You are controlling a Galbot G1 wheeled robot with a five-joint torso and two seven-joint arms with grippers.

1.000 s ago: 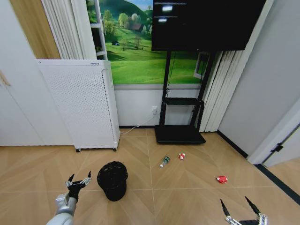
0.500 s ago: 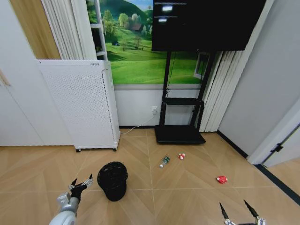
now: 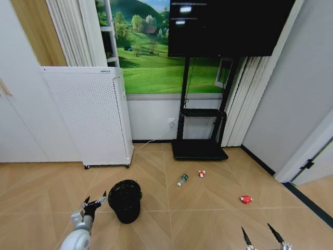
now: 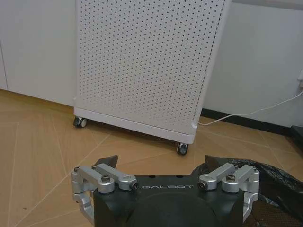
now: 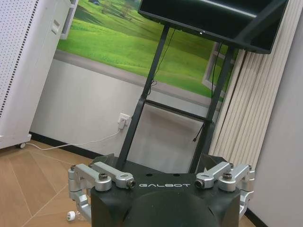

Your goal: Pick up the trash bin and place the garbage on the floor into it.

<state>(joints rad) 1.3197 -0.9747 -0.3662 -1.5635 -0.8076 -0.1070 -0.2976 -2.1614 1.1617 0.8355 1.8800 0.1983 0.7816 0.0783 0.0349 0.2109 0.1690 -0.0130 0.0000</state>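
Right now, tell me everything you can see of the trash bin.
The trash bin is a small, round, black wastebasket with mesh-like perforated walls, narrowing slightly toward its base. It stands upright on the wooden floor, in front of the tall white perforated appliance. A crinkled dark liner seems to line its rim. The left gripper, open, hovers beside it, close to the rim; contact cannot be told. The garbage lies apart.
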